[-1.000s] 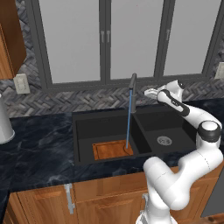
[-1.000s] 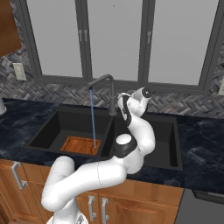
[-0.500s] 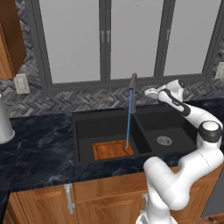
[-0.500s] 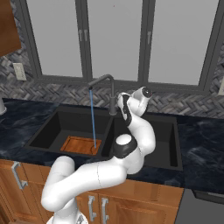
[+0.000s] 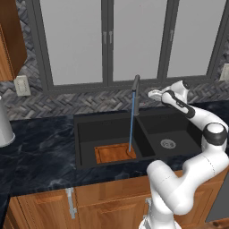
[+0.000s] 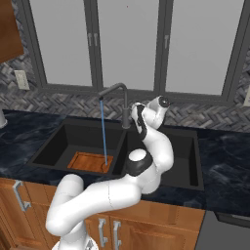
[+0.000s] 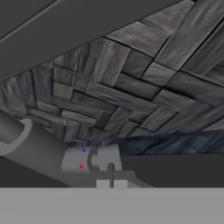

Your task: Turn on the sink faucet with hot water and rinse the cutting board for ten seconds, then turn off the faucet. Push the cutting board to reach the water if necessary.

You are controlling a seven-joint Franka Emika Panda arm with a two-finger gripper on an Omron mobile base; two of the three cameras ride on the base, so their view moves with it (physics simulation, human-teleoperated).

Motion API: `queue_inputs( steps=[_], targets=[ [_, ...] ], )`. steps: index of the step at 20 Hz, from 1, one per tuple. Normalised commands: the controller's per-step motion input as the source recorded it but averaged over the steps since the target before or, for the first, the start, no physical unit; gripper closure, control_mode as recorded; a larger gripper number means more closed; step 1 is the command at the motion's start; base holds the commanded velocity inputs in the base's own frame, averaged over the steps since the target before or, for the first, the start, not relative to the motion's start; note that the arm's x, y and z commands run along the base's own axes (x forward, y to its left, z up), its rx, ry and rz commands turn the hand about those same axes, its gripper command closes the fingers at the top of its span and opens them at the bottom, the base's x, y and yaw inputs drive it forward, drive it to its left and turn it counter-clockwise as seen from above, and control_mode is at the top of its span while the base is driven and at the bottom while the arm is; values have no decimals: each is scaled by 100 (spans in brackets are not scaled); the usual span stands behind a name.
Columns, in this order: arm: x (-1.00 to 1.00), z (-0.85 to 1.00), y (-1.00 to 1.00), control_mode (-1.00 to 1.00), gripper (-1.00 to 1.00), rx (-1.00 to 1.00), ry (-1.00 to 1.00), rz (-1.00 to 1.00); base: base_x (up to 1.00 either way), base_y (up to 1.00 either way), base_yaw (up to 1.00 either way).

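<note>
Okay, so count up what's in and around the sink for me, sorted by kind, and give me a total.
Faucets: 1, the sink faucet
Water streams: 1, the water
Cutting boards: 1, the cutting board
Sink basins: 2, in the sink
Drains: 1, the drain
Total: 6

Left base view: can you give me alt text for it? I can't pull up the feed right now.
A thin blue stream of water falls from the sink faucet onto the right edge of the cutting board, lying flat in the large left basin of the black sink. The white arm reaches over the right basin, its gripper just right of the faucet.
</note>
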Motion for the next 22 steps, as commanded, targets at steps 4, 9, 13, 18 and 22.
queue_inputs(
  steps=[4, 9, 13, 18, 22],
  targets=[
    [0, -11, -24, -100, 100, 0, 3, 0, 0, 0, 0],
    [0, -14, -26, -100, 100, 0, 6, 0, 0, 0, 0],
    [-4, -16, -11, -100, 100, 0, 6, 0, 0, 0, 0],
    [-7, -14, -8, -100, 100, 0, 6, 0, 0, 0, 0],
    [-3, -13, -15, -100, 100, 0, 4, 0, 0, 0, 0]
  ],
)
